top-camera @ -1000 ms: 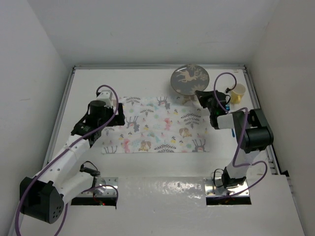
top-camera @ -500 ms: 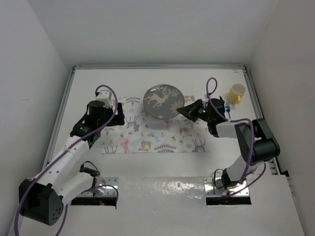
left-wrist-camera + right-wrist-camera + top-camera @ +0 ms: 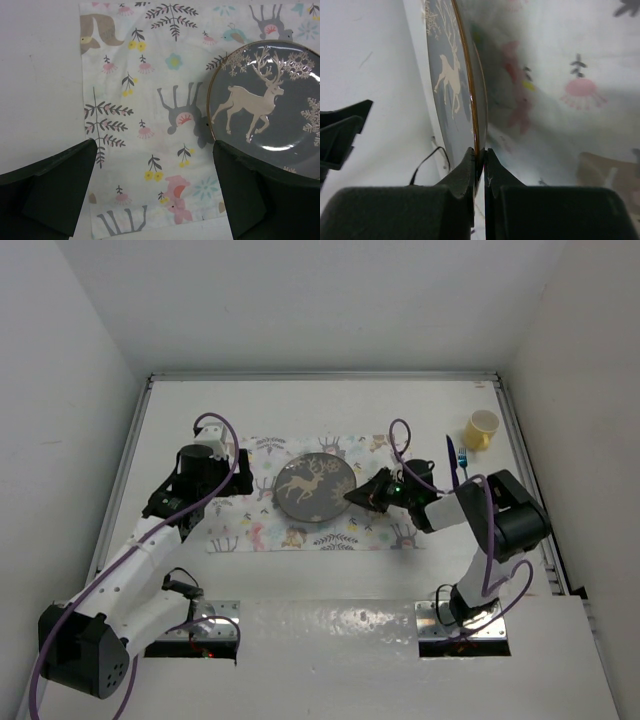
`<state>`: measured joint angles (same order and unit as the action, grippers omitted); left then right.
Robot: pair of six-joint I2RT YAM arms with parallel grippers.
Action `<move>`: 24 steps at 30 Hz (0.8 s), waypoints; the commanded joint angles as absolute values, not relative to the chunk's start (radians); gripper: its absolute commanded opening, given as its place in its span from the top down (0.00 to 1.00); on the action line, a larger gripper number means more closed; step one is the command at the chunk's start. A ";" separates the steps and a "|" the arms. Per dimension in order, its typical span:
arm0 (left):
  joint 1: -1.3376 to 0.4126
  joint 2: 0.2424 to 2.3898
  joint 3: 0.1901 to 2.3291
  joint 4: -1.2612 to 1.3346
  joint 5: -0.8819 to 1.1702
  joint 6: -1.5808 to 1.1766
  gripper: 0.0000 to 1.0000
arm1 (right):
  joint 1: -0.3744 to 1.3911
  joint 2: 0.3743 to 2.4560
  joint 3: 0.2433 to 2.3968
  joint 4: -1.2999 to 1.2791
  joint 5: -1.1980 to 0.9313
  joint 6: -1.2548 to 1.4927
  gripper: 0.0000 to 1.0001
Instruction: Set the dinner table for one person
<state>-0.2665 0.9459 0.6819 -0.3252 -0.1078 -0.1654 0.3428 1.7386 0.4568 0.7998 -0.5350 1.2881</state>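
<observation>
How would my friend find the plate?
Look at the big white table, then the animal-print cloth in its middle. Over that cloth is a round grey plate, pinched at its rim by the right gripper. Only it has a gold edge and a white reindeer.

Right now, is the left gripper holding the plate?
No, the left gripper is open above the placemat; the right gripper pinches the plate.

Top external: fixed, high behind the arm bases, facing down and forward; whole dinner table (image 3: 200, 420) in frame, distant.
Left wrist: close, facing down on the printed cloth (image 3: 150, 100); left gripper (image 3: 154, 147) at lower corners.
Right wrist: nearest, edge-on along the plate (image 3: 445, 75); right gripper (image 3: 479, 152) at bottom centre.
Shared by all three: plate, cloth.
</observation>
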 commanded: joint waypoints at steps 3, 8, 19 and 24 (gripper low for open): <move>-0.256 0.925 0.683 -0.287 -0.100 -0.169 0.00 | 0.344 1.785 0.440 1.041 -0.603 1.220 1.00; -0.256 0.925 0.683 -0.290 -0.101 -0.169 0.00 | 0.344 1.854 0.403 1.114 -0.611 1.207 0.86; -0.256 0.927 0.686 -0.298 -0.115 -0.170 0.00 | 0.270 1.642 0.403 0.582 -0.480 0.878 0.43; -0.256 0.928 0.692 -0.307 -0.133 -0.173 0.00 | 0.250 1.464 0.647 -0.015 -0.166 0.603 0.41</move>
